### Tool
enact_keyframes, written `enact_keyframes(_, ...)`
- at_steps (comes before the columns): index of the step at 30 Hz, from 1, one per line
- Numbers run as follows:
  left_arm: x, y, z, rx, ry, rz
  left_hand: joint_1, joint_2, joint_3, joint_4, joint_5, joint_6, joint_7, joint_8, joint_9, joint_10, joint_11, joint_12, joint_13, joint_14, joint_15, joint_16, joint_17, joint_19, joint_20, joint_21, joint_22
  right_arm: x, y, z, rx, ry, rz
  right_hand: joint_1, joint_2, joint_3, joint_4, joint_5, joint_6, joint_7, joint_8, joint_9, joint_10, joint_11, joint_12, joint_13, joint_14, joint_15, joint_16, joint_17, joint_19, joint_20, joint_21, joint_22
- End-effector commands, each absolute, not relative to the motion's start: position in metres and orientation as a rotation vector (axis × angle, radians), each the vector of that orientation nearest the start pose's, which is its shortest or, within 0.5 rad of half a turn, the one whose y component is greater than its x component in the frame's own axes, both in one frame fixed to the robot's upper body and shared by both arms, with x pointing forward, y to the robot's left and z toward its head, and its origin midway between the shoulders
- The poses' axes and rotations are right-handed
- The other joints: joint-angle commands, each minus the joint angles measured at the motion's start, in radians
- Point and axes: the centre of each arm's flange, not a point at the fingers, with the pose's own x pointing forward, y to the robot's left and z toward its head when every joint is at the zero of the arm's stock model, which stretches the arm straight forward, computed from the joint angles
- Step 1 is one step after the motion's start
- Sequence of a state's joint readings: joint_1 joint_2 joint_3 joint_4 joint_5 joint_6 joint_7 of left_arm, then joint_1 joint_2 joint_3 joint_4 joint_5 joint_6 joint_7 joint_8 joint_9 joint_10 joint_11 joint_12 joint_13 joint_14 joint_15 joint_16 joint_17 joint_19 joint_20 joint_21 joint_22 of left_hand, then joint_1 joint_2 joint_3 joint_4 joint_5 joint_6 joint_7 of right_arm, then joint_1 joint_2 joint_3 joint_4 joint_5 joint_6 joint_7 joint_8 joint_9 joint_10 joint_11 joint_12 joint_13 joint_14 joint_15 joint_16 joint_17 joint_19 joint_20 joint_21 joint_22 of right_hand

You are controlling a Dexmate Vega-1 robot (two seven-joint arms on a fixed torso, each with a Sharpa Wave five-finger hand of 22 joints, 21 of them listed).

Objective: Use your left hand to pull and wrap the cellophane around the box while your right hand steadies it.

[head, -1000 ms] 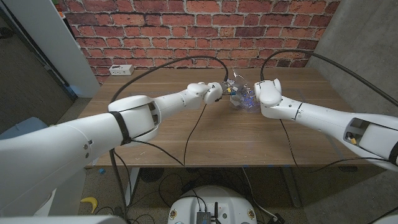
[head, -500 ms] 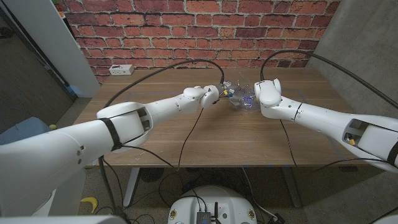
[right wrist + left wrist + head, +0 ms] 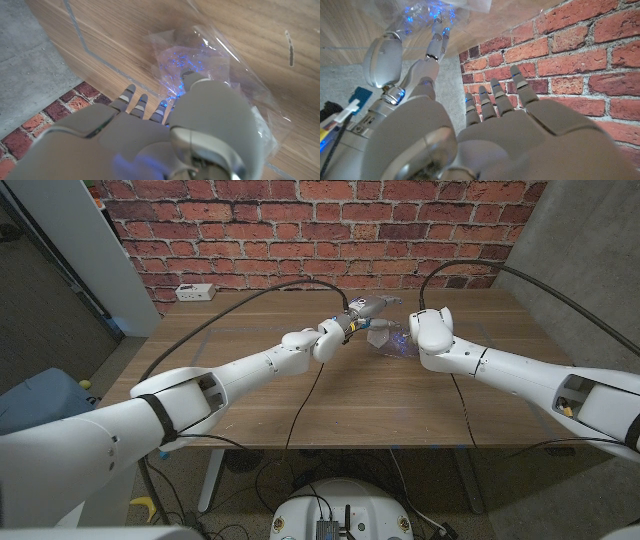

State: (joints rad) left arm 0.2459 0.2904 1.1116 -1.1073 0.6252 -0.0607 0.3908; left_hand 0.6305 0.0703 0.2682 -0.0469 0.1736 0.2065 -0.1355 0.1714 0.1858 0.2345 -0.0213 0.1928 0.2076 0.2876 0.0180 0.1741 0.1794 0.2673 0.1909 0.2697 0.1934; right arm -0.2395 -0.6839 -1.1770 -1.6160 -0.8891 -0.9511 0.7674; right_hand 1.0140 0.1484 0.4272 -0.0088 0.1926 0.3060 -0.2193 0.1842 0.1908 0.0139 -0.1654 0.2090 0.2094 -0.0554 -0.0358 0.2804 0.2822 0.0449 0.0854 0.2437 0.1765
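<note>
Wrapping is underway but far from finished, by my read: the box, just right of centre in the upper half of the head view, sits on the wooden surface under loose, crinkled cellophane that still stands open. The right robot hand is planted against the box's right side, fingers down on the film in its own wrist view, steadying it. The left robot hand is raised just left of the box, and the film stays down by the box, below its fingertips; I judge it has let go of the film, as its wrist view shows its fingers fairly straight against the brick wall. Compared with half a second ago, the left robot hand has lifted and swung away, leaving the film by the box. Left to do: carry the film over and tuck it round.
</note>
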Motion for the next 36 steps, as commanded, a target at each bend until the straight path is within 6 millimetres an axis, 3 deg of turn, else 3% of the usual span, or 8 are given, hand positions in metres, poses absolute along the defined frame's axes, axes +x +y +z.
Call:
enact_keyframes(1, 0.633, 0.013, 0.078, 1.314, -1.183, 0.009, -0.011, 0.001, -0.002, 0.000, 0.001, -0.010, 0.001, 0.006, 0.001, 0.006, -0.005, 0.005, 0.002, -0.003, 0.001, 0.004, 0.004, -0.003, 0.004, -0.001, 0.001, 0.631, -0.221, 0.058, -1.689, 0.126, -0.209, -0.055, 0.007, -0.028, 0.026, 0.001, -0.026, -0.001, -0.005, 0.002, 0.000, 0.008, 0.000, 0.000, -0.002, -0.022, -0.005, -0.002, 0.005, 0.011, -0.003, 0.004)
enact_keyframes(5, 0.629, 0.018, 0.078, 1.289, -1.189, 0.027, -0.013, 0.000, -0.003, 0.000, 0.001, -0.012, 0.002, 0.007, 0.001, 0.007, -0.003, 0.006, 0.002, -0.005, 0.000, 0.005, 0.004, -0.005, 0.003, -0.003, 0.002, 0.622, -0.225, 0.061, -1.644, 0.032, -0.232, -0.124, 0.020, -0.058, 0.066, -0.003, -0.055, 0.000, -0.006, 0.003, -0.002, 0.012, 0.000, 0.000, 0.009, -0.025, -0.001, -0.002, 0.033, 0.012, 0.001, 0.005)
enact_keyframes(9, 0.626, 0.024, 0.079, 1.266, -1.189, 0.052, -0.016, 0.001, -0.003, 0.000, 0.001, -0.017, 0.001, 0.006, 0.001, 0.007, -0.004, 0.007, 0.002, -0.006, 0.001, 0.005, 0.003, -0.006, 0.001, -0.004, 0.002, 0.614, -0.233, 0.062, -1.550, -0.061, -0.228, -0.210, 0.008, -0.101, 0.104, -0.002, -0.089, 0.000, -0.004, 0.003, -0.016, 0.032, -0.003, 0.000, 0.013, -0.011, -0.002, -0.004, 0.045, 0.027, -0.004, 0.005)
enact_keyframes(16, 0.624, 0.040, 0.084, 1.207, -1.164, 0.076, -0.022, 0.001, -0.004, -0.001, 0.002, -0.035, 0.003, 0.004, 0.001, -0.003, -0.003, 0.007, 0.003, -0.019, 0.005, 0.004, 0.003, -0.013, 0.004, -0.008, 0.002, 0.604, -0.245, 0.061, -1.361, -0.227, -0.201, -0.325, -0.004, -0.156, 0.154, 0.000, -0.121, 0.029, -0.001, 0.006, -0.021, 0.049, -0.002, 0.000, 0.017, -0.002, -0.005, -0.005, 0.061, 0.035, -0.007, 0.006)
enact_keyframes(27, 0.623, 0.069, 0.088, 1.097, -1.113, 0.100, -0.032, 0.002, -0.006, 0.001, 0.002, -0.054, 0.004, 0.003, 0.001, -0.013, 0.004, 0.006, 0.003, -0.029, 0.010, 0.005, 0.004, -0.019, 0.006, -0.012, 0.003, 0.596, -0.265, 0.057, -1.045, -0.431, -0.151, -0.446, -0.051, -0.230, 0.168, 0.006, -0.179, 0.071, -0.006, 0.004, -0.033, 0.097, -0.005, -0.001, 0.004, 0.035, -0.019, -0.011, 0.048, 0.038, -0.022, 0.007)
enact_keyframes(36, 0.622, 0.105, 0.088, 0.973, -1.066, 0.127, -0.045, 0.003, -0.009, 0.004, 0.002, -0.065, 0.009, 0.004, 0.000, -0.024, 0.011, 0.006, 0.004, -0.043, 0.021, 0.004, 0.005, -0.027, 0.005, -0.016, 0.004, 0.598, -0.272, 0.048, -0.805, -0.547, -0.121, -0.479, -0.070, -0.252, 0.166, 0.010, -0.208, 0.079, -0.009, 0.002, -0.049, 0.111, -0.009, -0.001, 0.002, 0.040, -0.023, -0.013, 0.045, 0.037, -0.025, 0.007)
